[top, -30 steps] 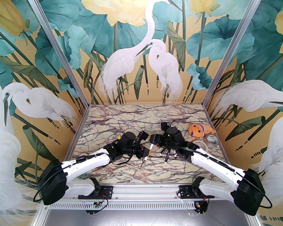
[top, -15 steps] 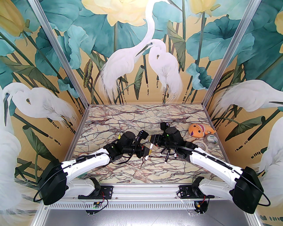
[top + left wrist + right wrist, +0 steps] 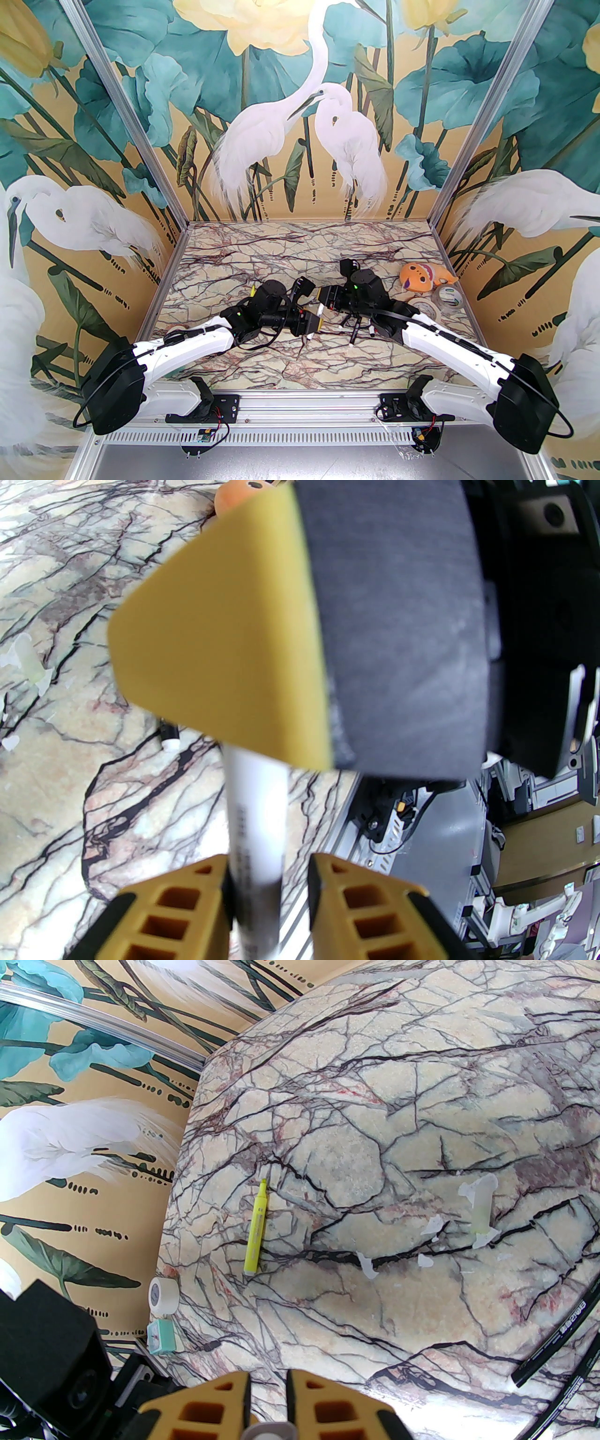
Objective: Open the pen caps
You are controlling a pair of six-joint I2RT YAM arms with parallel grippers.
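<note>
A slim white pen [image 3: 315, 322] hangs tilted above the middle of the table, between both grippers. In the left wrist view its barrel [image 3: 257, 817] runs between the fingers of my left gripper [image 3: 269, 864]. The jaws are slightly open, with a small gap on the right side of the barrel. My right gripper [image 3: 322, 300] is shut on the pen's upper end, where the pen cap sits. A grey-white cap end [image 3: 269, 1428] shows between its fingers [image 3: 267, 1382]. From the left wrist, the right gripper's yellow finger [image 3: 225, 658] hides the cap.
A yellow highlighter [image 3: 257, 1227] lies at the table's left, near a white tape roll [image 3: 163, 1293]. A pale translucent cap [image 3: 480, 1208] lies among paper scraps. Dark pens [image 3: 354, 328] lie under the right arm. An orange fish toy [image 3: 422, 276] and tape rolls [image 3: 447, 296] sit at the right.
My right gripper has closed on the pen's upper end. My left jaws have eased apart around the barrel, and the left wrist has turned slightly.
</note>
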